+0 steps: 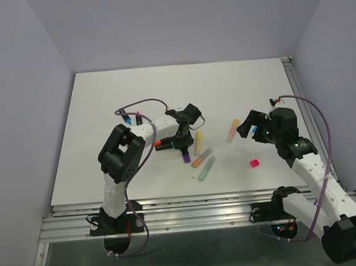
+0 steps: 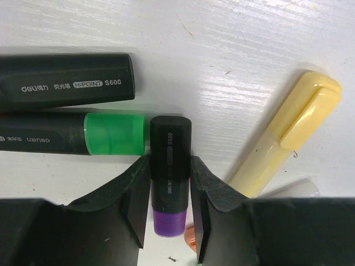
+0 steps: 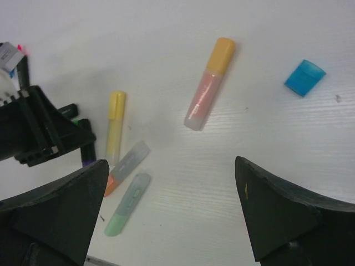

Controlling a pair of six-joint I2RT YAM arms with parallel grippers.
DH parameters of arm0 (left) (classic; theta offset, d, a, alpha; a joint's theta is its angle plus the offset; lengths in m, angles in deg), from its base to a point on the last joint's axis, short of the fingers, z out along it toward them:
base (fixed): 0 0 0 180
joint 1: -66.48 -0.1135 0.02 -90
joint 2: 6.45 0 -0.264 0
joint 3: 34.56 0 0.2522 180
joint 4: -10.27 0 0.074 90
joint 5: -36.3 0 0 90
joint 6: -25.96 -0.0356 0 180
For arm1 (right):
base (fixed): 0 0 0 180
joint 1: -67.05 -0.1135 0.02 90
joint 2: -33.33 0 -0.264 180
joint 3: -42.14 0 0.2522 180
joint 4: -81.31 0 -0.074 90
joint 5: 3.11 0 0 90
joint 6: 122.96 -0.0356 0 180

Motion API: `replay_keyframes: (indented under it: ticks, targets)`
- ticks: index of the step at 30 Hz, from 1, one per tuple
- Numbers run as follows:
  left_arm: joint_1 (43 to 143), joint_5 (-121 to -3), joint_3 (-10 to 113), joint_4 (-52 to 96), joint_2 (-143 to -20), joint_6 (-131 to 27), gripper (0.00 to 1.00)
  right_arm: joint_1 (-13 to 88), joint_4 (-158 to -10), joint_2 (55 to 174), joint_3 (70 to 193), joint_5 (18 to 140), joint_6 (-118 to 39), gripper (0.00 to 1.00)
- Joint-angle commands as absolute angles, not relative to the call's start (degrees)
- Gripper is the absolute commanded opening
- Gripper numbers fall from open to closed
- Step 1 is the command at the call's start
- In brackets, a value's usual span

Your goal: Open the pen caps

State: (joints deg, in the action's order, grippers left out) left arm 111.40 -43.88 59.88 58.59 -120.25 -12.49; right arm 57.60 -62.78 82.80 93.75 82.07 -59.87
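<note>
Step in hand: securing one pen. Left of centre on the worktop (image 1: pixel 102 114), the left pincer (image 2: pixel 169 213) clamps the black pen (image 2: pixel 171 147); its purple cap (image 2: pixel 169 224) sticks out past the jaws. The right pincer (image 3: pixel 172 162) hangs open, empty. Next, probably: lift, pull the cap straight off.

Nine pens lie on the tabletop (image 1: pixel 132 99). Five are black highlighters, told apart by a green cap (image 2: pixel 113 133), a purple cap (image 2: pixel 169 224), a red-orange cap (image 1: pixel 158 144), a blue cap and a pink cap. Four are pastel pens: a yellow pen (image 3: pixel 115 124), a green pen (image 3: pixel 127 204), a clear pen (image 3: pixel 130 160) with an orange end, and a peach pen (image 3: pixel 208 83). Two caps lie loose: a pink cap (image 1: pixel 254 163) at 5 o'clock from the peach pen in the top view, and a blue cap (image 3: pixel 305 77) at 3 o'clock from it in the right wrist view. There are two grippers, the left gripper (image 1: pixel 180 142) and the right gripper (image 3: pixel 172 166).
</note>
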Motion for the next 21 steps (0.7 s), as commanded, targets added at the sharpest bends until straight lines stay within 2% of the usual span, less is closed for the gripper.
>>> replay_keyframes:
  ticks: [1, 5, 7, 10, 11, 14, 21]
  targets:
    - [111.92, -43.34, 62.16, 60.24, -114.13, -12.54, 0.0, 57.47, -71.73, 81.14, 92.38, 64.61, -56.77, 1.0]
    - [112.44, -40.61, 61.73, 58.13, -106.31, -10.7, 0.0, 56.95, -78.32, 82.37, 90.98, 50.38, -57.82, 1.0]
    - [112.62, -41.04, 60.33, 55.16, -101.75, -10.34, 0.0, 53.46, -82.19, 82.72, 90.54, 49.0, -59.76, 1.0]
    - [113.15, -41.14, 59.62, 53.74, -97.88, -8.85, 0.0, 45.29, -81.77, 83.33, 92.72, 59.78, -58.01, 1.0]
    - [113.23, -40.79, 59.79, 53.65, -97.25, -8.15, 0.0, 39.42, -81.77, 83.94, 93.43, 65.04, -57.22, 1.0]
    - [113.76, -39.47, 60.06, 54.08, -95.66, -7.01, 0.0, 32.8, -84.21, 87.37, 95.63, 71.3, -57.56, 1.0]
    - [114.2, -38.41, 61.11, 56.2, -95.49, -5.24, 0.0, 28.82, -92.48, 92.56, 98.0, 75.64, -57.48, 1.0]
